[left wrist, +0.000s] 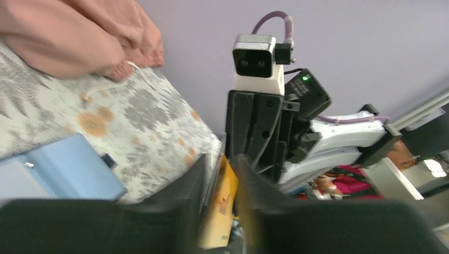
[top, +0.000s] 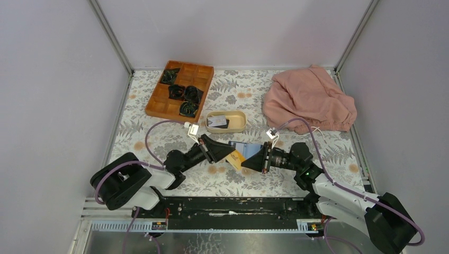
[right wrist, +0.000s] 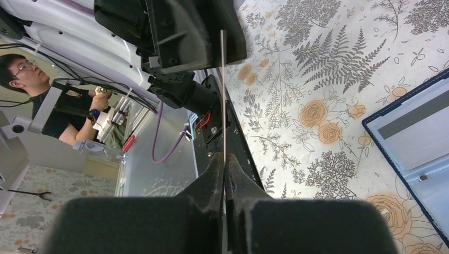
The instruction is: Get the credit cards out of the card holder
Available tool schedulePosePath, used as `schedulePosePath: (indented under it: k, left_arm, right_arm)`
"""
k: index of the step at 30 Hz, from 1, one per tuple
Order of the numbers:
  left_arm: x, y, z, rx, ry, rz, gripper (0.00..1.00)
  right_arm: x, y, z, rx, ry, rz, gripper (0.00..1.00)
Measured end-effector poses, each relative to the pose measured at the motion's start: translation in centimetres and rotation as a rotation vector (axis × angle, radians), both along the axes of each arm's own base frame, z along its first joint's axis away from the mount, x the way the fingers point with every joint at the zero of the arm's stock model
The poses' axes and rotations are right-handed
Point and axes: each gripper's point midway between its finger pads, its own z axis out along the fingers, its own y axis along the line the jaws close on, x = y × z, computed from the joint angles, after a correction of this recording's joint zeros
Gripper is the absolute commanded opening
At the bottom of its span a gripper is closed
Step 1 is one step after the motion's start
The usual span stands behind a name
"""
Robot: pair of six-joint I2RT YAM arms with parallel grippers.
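Right gripper (right wrist: 223, 161) is clamped on a yellow card (top: 236, 159). Left gripper (left wrist: 222, 161) straddles it, jaws slightly parted, grip unclear. The open holder (top: 248, 148) lies just beyond both. Farther beyond, a dish (top: 243, 120) holds cards (top: 218, 121) and a tray (top: 203, 71) holds black items (top: 182, 93).

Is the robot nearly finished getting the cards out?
Partway. Cards already lie in the beige dish. A yellow card is out of the open card holder, pinched by the right gripper with the left gripper around it. Still left: putting it down; whether more cards remain inside is unclear.
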Motion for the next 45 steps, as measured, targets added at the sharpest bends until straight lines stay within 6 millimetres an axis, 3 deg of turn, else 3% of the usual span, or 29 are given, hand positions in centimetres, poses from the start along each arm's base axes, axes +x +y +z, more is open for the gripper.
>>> schedulePosePath:
  k: [1, 2, 5, 8, 12, 15, 18, 23, 32, 41, 45]
  left_arm:
    - [0.2, 0.1, 0.0, -0.003, 0.005, 0.011, 0.63]
    - [0.3, 0.3, 0.0, -0.006, 0.009, 0.027, 0.67]
    - [0.5, 2.1, -0.9, -0.008, 0.040, 0.108, 0.68]
    - [1.1, 4.5, -1.3, -0.023, 0.070, 0.218, 0.68]
    - [2.3, 6.9, 1.7, -0.107, 0.038, 0.349, 0.68]
    - [1.9, 8.5, 4.1, -0.155, -0.011, 0.402, 0.68]
    - [1.7, 9.6, 4.6, -0.145, -0.034, 0.440, 0.68]
    - [1.5, 10.2, 3.1, -0.056, -0.029, 0.471, 0.70]
    - [1.5, 9.6, 0.0, 0.068, 0.007, 0.450, 0.72]
    - [1.9, 9.4, -1.8, 0.136, 0.032, 0.441, 0.76]
    - [2.4, 9.3, -2.9, 0.168, 0.053, 0.441, 0.77]
  right_arm:
    - [0.0, 0.0, 0.0, 0.000, 0.001, -0.002, 0.00]
    - [0.1, 0.0, -0.1, -0.002, 0.000, -0.004, 0.00]
    - [0.7, 0.0, -1.0, -0.070, 0.020, -0.021, 0.00]
    - [2.6, 0.4, -0.8, -0.156, 0.034, -0.042, 0.00]
    - [7.0, 0.3, 0.3, -0.215, 0.047, -0.085, 0.00]
    - [10.3, 0.4, -0.4, -0.295, 0.090, -0.084, 0.00]
    - [13.3, 1.5, -1.5, -0.369, 0.143, -0.025, 0.00]
    - [18.3, 3.6, -3.6, -0.479, 0.186, 0.082, 0.00]
    - [24.5, 5.2, -4.5, -0.536, 0.152, 0.189, 0.00]
    - [24.4, 4.8, -8.6, -0.552, 0.257, 0.248, 0.00]
    - [24.1, 4.8, -9.6, -0.552, 0.281, 0.259, 0.00]
